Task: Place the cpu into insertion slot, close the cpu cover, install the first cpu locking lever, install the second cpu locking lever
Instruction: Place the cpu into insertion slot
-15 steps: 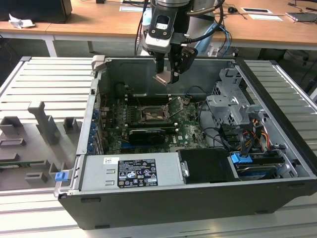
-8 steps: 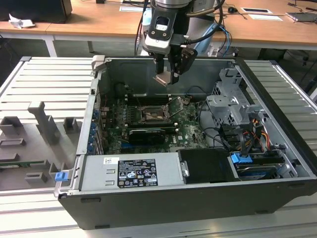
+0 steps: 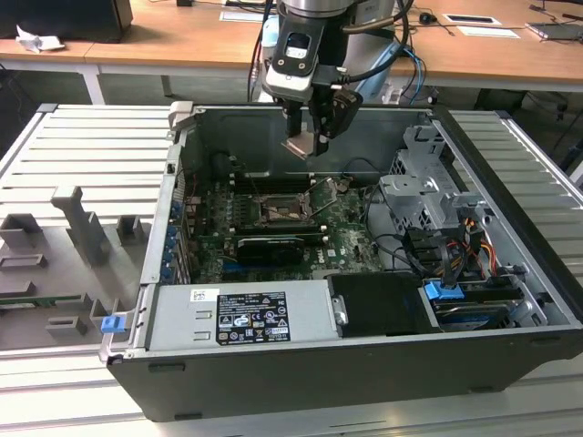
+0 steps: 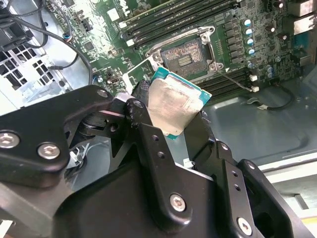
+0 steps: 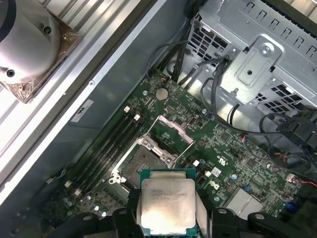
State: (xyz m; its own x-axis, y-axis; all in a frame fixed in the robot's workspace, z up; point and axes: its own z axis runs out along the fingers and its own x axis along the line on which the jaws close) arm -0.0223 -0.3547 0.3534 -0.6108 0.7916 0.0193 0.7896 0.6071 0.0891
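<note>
Gripper (image 3: 306, 144) hung above the open pc case (image 3: 273, 382). Its fingers were closed in on the cpu (image 3: 299, 147) & held it by two opposite edges, clear of the green board (image 3: 351, 238). In the exterior view the cpu sat tilted, well above the slot (image 3: 278, 211) & a bit toward the exterior view's right of it.

In the second wrist view the cpu (image 4: 173, 104) showed a dull silver top w/ a teal-green rim, pinched btw the black fingers (image 4: 143, 119). The slot (image 4: 185, 55) lay on the board beyond it, bare, w/ a dark centre & silver rim.

In the first wrist view the cpu (image 5: 167, 206) faced the camera flat-on. The slot (image 5: 141, 161) lay past it, apart, nothing touching. The cover (image 5: 171, 131) stood flipped up at one side of the slot. In the second wrist view it was prob. the pale plate (image 4: 134, 72) beside the slot, partly hidden by a finger.

The case sat on a ribbed metal table (image 3: 82, 137). A power supply (image 3: 241, 314) ran along its near wall, w/ a drive cage (image 3: 428, 191) at the exterior view's right.
</note>
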